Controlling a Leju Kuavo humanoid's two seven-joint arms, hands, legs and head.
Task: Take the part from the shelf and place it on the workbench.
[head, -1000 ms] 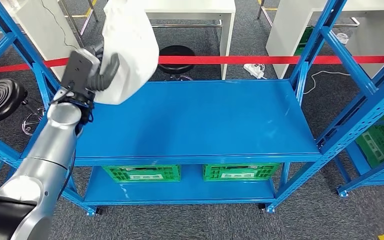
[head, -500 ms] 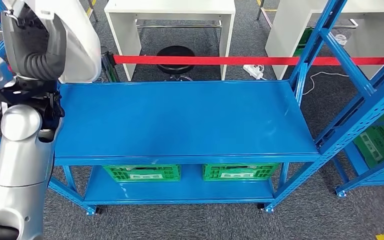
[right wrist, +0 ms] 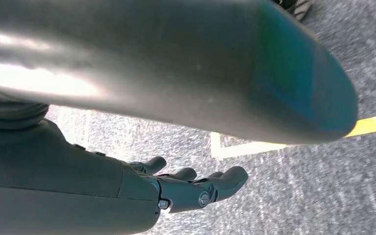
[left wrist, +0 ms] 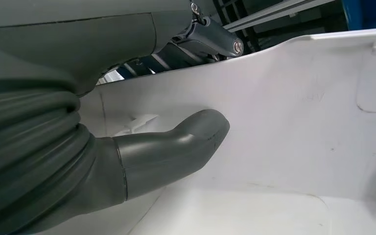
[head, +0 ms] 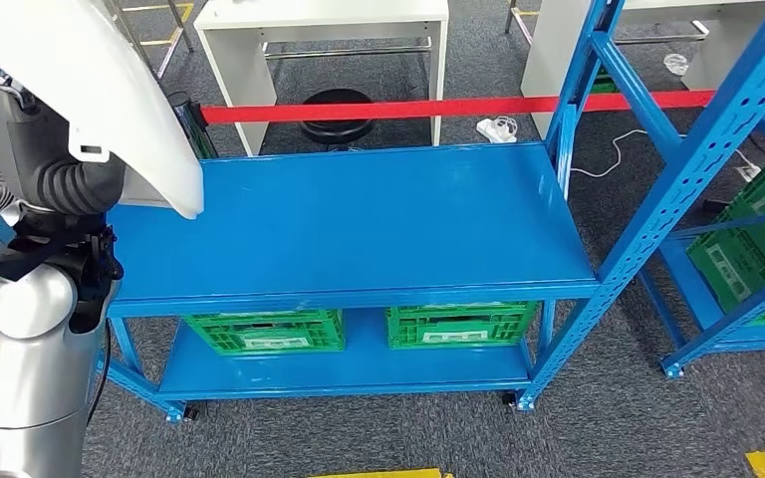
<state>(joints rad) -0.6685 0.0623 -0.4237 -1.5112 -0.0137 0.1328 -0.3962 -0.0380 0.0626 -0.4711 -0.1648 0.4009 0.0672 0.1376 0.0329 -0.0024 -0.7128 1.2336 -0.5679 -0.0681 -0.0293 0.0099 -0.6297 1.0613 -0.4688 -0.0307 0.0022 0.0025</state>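
Note:
A large white moulded part (head: 100, 90) is raised at the upper left of the head view, beside the left end of the blue shelf (head: 359, 229). My left hand (head: 55, 164) grips it from below. In the left wrist view the thumb (left wrist: 176, 147) presses against the part's white inner surface (left wrist: 293, 122). My right hand (right wrist: 186, 188) hangs low over grey carpet, fingers loosely extended and holding nothing.
Two green crates (head: 264, 331) (head: 458, 324) sit on the shelf's lower level. A red barrier tape (head: 458, 105) runs behind the shelf, with white tables (head: 329, 20) and a black stool (head: 344, 110) beyond. Another blue rack (head: 717, 199) stands at the right. Yellow floor tape (right wrist: 372, 127) crosses the carpet.
The left arm has lifted the white part up and to the left, off the shelf area. The whole view has also shifted, with the shelf now sitting further left and higher.

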